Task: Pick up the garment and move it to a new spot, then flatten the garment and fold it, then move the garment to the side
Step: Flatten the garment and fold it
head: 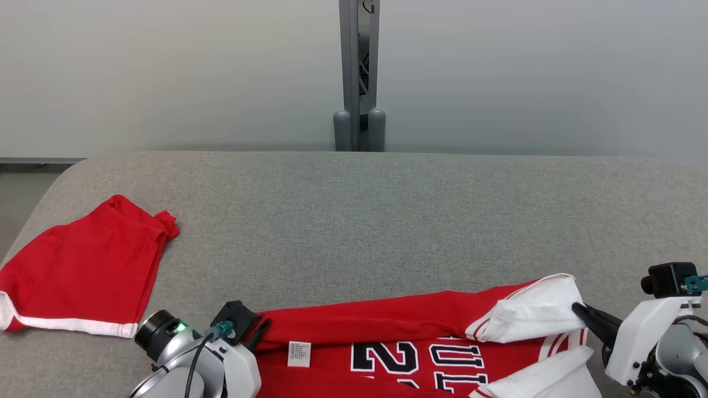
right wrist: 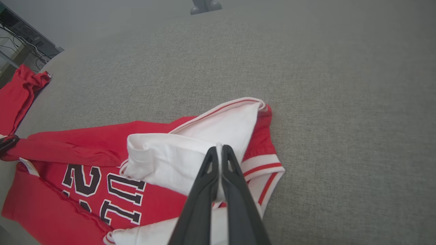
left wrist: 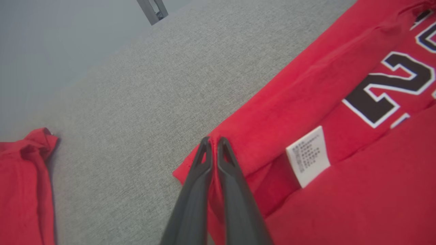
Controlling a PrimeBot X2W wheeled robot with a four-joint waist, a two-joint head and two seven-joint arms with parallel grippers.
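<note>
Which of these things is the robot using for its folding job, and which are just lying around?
For the job:
- red jersey with white sleeves
- left claw, pinched shut on the jersey's red edge
- right claw, pinched shut on a white sleeve

Just lying about:
- red shorts, apart from the jersey at the left of the grey table
- grey post behind the table

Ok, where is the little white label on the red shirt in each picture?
Head view: the care label sits near the bottom, left of centre, on the red jersey.
Left wrist view: the care label is right of centre, a bit below the middle.
Right wrist view: the care label is tiny, at the far left edge.
Shared landmark: the black number 2 printed near the label.
</note>
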